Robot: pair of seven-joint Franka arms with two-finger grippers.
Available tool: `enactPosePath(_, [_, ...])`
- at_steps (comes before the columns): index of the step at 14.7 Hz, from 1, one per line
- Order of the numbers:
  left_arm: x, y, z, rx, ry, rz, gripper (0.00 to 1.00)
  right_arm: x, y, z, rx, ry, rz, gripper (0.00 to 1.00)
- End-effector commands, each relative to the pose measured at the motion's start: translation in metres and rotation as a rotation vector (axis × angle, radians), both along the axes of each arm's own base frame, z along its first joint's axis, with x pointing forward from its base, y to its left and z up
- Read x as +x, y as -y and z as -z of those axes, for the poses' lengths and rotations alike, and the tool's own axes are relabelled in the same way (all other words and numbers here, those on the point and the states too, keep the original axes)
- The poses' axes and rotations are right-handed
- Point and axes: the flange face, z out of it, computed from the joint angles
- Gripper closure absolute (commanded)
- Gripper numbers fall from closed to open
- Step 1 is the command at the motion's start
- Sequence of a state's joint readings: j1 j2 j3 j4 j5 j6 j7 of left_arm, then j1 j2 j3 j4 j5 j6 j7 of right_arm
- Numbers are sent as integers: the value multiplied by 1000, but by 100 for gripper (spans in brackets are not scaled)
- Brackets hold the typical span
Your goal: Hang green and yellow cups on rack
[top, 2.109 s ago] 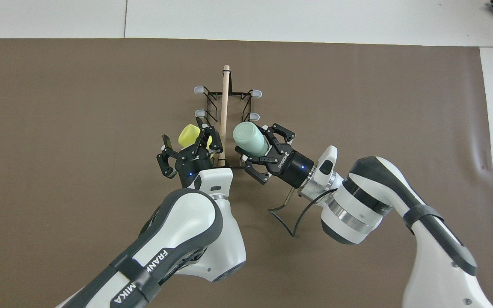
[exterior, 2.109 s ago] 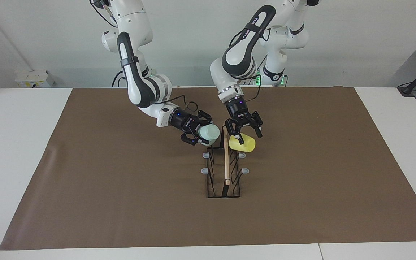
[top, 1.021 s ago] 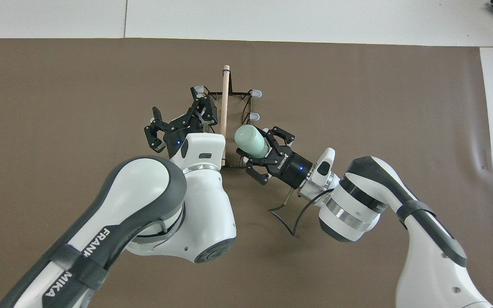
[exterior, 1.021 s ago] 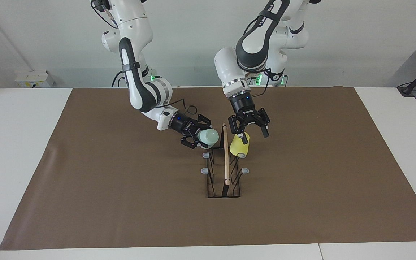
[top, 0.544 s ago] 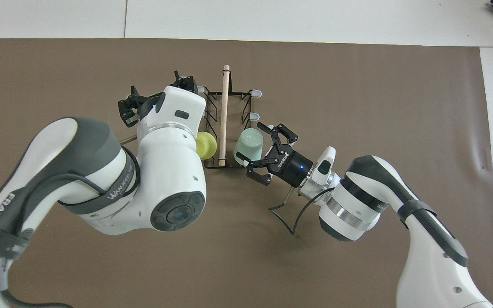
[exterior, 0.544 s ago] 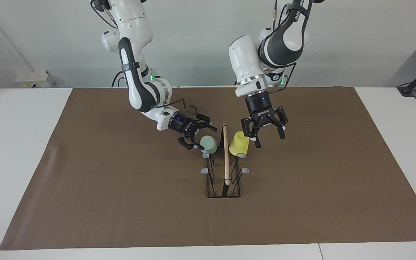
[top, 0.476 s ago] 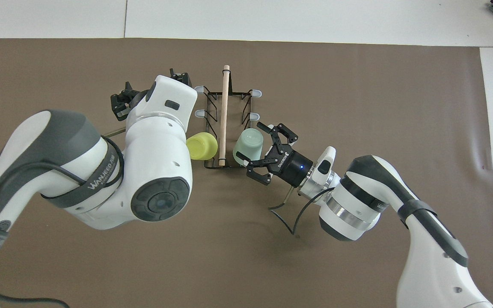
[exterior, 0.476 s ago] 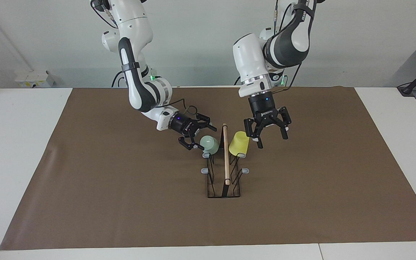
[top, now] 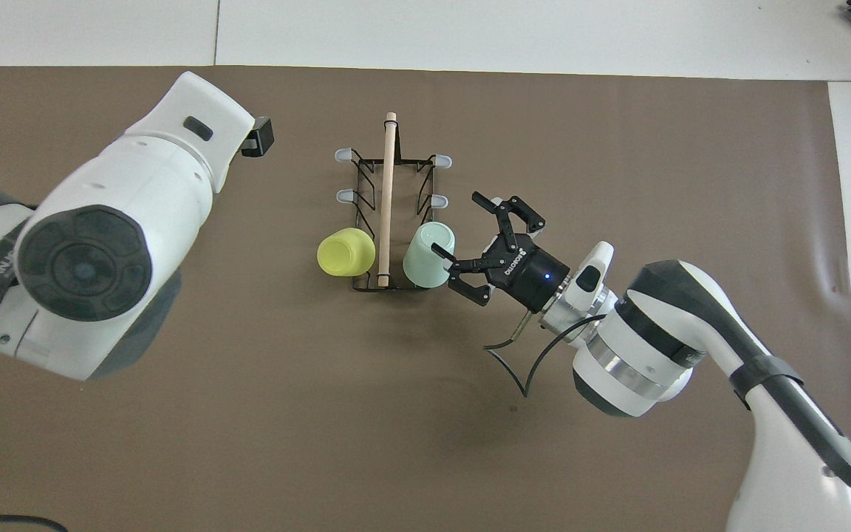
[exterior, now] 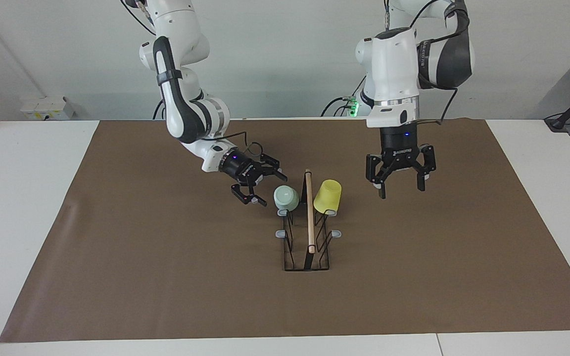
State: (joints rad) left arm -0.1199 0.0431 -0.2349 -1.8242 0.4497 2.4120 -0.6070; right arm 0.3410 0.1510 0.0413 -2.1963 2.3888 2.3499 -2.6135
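Note:
The black wire rack (exterior: 309,247) with its wooden rod (top: 386,192) stands mid-table. A mint green cup (exterior: 286,197) (top: 429,255) and a yellow cup (exterior: 327,197) (top: 346,252) hang mouth-down on the two prongs nearest the robots, one on each side of the rod. My right gripper (exterior: 271,190) (top: 462,235) is open just beside the green cup, holding nothing. My left gripper (exterior: 400,190) hangs open and empty, pointing down over the mat, toward the left arm's end from the yellow cup. In the overhead view the left arm's own wrist covers it.
A brown mat (exterior: 166,277) covers the table between white margins. Grey-tipped prongs (top: 343,156) farther from the robots carry nothing. The left arm's big wrist (top: 115,222) blocks part of the overhead view.
The right gripper opened, left the green cup on its prong and drew back. The left arm rose and swung away from the yellow cup toward its own end of the table.

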Motion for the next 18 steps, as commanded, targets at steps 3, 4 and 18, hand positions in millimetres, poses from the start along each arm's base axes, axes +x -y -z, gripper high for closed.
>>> enactPosePath(3, [-11,-49,-11,35,-154,116,0,16,75,-10,-255,44,7,0])
enactPosePath(4, [-10,-61,-14,11,-178,138,0,23,96,-11,-319,55,5,0])
enactPosePath(18, [-36,-163,-69,7,-586,245,0,102,234,-54,-1167,238,-208,0])
